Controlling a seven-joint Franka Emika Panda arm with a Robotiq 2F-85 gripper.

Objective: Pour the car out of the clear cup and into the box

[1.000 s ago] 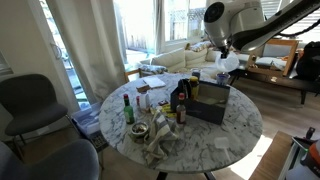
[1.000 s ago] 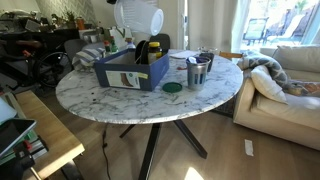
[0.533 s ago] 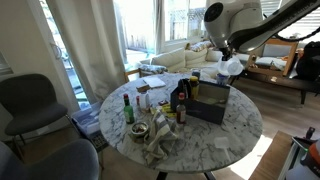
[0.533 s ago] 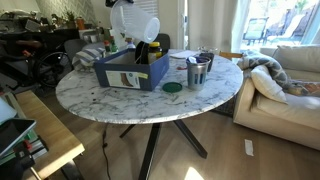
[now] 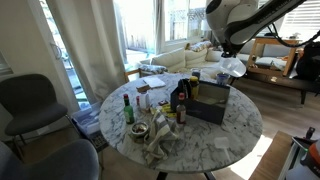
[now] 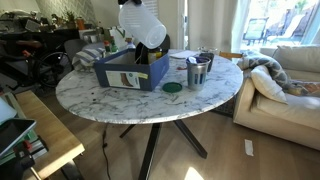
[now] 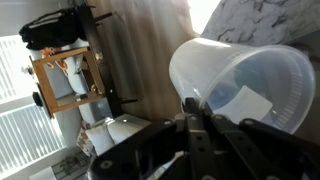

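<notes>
My gripper [image 7: 195,108] is shut on the rim of the clear cup [image 7: 245,85] and holds it tilted in the air. In both exterior views the clear cup [image 5: 233,68] [image 6: 143,22] hangs above the dark navy box [image 5: 210,104] [image 6: 128,72], which stands on the round marble table [image 6: 150,105]. In the wrist view a pale bluish-white shape [image 7: 247,101] shows through the cup wall; I cannot tell whether it is the car. The inside of the box is mostly hidden.
Dark bottles [image 5: 181,98] and a green bottle [image 5: 127,108] stand beside the box, with a crumpled cloth [image 5: 160,140] in front. Metal cups [image 6: 197,72] and a green lid [image 6: 172,88] sit near the box. Chairs [image 5: 30,105] and a sofa [image 6: 285,85] surround the table.
The wrist has turned and the clear cup has tipped back towards upright while staying above the box. The things on the table have not moved.
</notes>
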